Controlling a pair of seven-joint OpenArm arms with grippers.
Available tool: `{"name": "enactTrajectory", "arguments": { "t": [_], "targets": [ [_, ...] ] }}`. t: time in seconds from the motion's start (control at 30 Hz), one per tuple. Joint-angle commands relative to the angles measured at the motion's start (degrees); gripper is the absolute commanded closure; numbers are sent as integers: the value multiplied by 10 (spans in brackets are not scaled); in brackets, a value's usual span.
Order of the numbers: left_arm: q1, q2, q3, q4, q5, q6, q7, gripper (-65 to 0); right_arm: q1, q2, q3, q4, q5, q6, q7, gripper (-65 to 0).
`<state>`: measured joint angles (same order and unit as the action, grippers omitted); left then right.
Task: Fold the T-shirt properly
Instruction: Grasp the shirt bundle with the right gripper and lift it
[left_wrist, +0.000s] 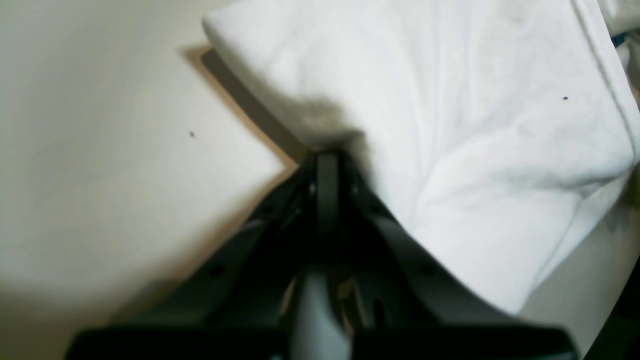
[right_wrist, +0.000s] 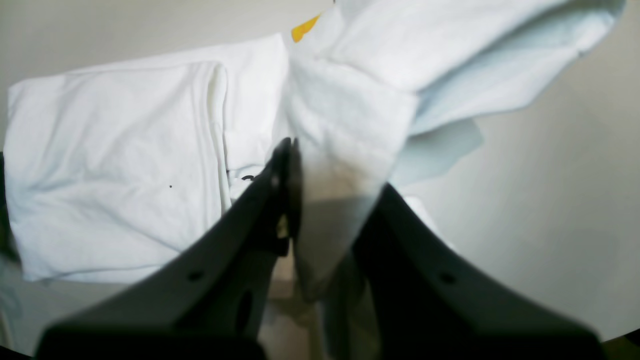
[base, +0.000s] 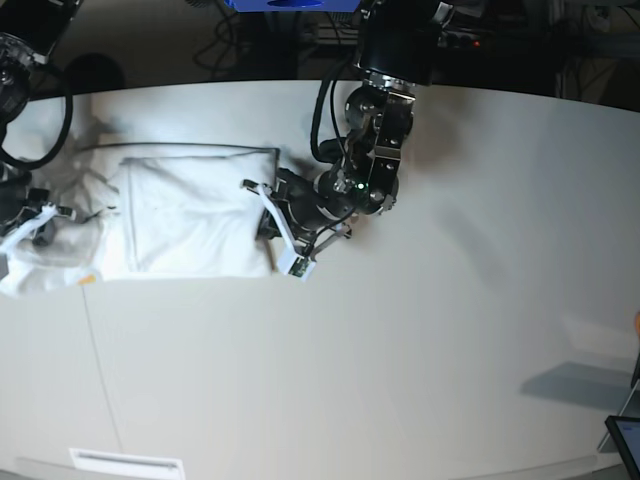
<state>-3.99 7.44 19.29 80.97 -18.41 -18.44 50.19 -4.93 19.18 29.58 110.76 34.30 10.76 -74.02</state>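
My right tool (right_wrist: 320, 200) is clenched on a bunched fold of the T-shirt (base: 190, 215), and in its wrist view the pinched cloth lifts off the table (base: 420, 350) and flares away toward one o'clock, with a sliver of yellow print showing at twelve. In the base view that end of the shirt sits at nine o'clock, rumpled and not yet laid over the neat white rectangle beside it. My left tool (left_wrist: 327, 165) is shut with nothing visibly between its jaws, its tip pressed against the rectangle's edge at about three o'clock in the base view, seemingly pinning it. I judge I am partway through bringing the loose end over the folded body; the next move calls for carrying the gripped cloth across toward three o'clock, keeping it taut, and laying it flat. The left arm lies in that path, so I would want to clear it. Dark cables (base: 330, 110) hang at twelve o'clock, well apart from the work.
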Motion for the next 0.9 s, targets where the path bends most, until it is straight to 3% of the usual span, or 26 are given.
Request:
{"name": "enactTrajectory", "arguments": {
  "t": [0.0,0.07,0.3,0.43,0.63,0.87],
  "targets": [
    [-11,3,3,3,7,3,15,0,8,13,2,12,6,-11,13,-1],
    [-16,3,3,0,6,3,17,0,8,13,2,13,5,-26,18,-1],
    [-24,10,3,-8,7,3,17,0,8,41,1,23,5,-30,36,-1],
    [-25,12,3,-9,6,3,17,0,8,49,0,24,5,-66,37,-1],
    [-25,12,3,-9,6,3,17,0,5,61,-18,32,5,-76,62,0],
    [-40,16,4,-24,6,3,17,0,5,73,-70,32,5,-142,82,0]
  ]
}}
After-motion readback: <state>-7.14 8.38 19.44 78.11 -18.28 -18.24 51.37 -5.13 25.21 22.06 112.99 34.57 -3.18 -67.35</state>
